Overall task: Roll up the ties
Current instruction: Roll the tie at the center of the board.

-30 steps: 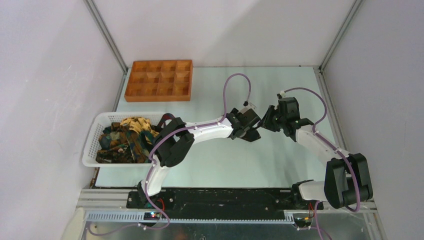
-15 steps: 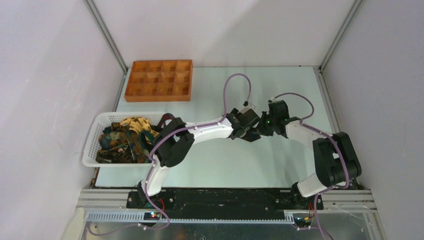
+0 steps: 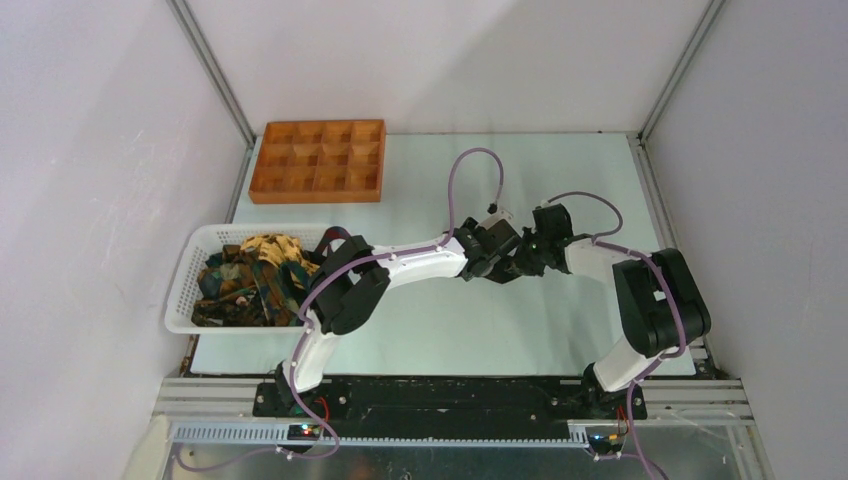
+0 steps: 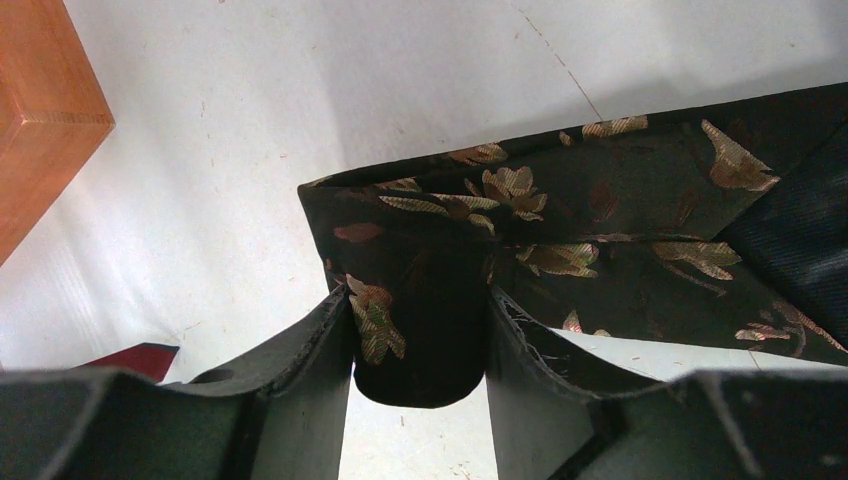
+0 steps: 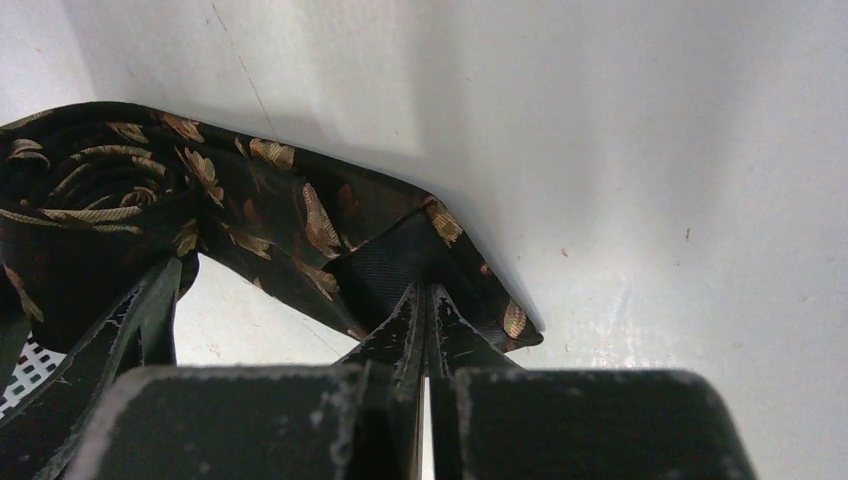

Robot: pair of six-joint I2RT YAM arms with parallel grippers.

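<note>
One tie, dark with gold leaf print, is held between both grippers above the table's middle. In the left wrist view my left gripper (image 4: 418, 335) is shut on the tie's rolled part (image 4: 420, 300), and the loose strip (image 4: 640, 210) runs off to the right. In the right wrist view my right gripper (image 5: 428, 295) is shut on the tie's end (image 5: 400, 255), with the coiled roll (image 5: 90, 190) at the left. In the top view the left gripper (image 3: 497, 263) and right gripper (image 3: 527, 259) almost touch and hide the tie. More ties (image 3: 250, 278) lie heaped in the basket.
The white mesh basket (image 3: 188, 268) stands at the table's left edge. The orange compartment tray (image 3: 318, 160) sits at the back left, and its corner shows in the left wrist view (image 4: 40, 110). Walls close in the left, right and back sides.
My right gripper has moved down, close to the table. The left arm has barely moved.
</note>
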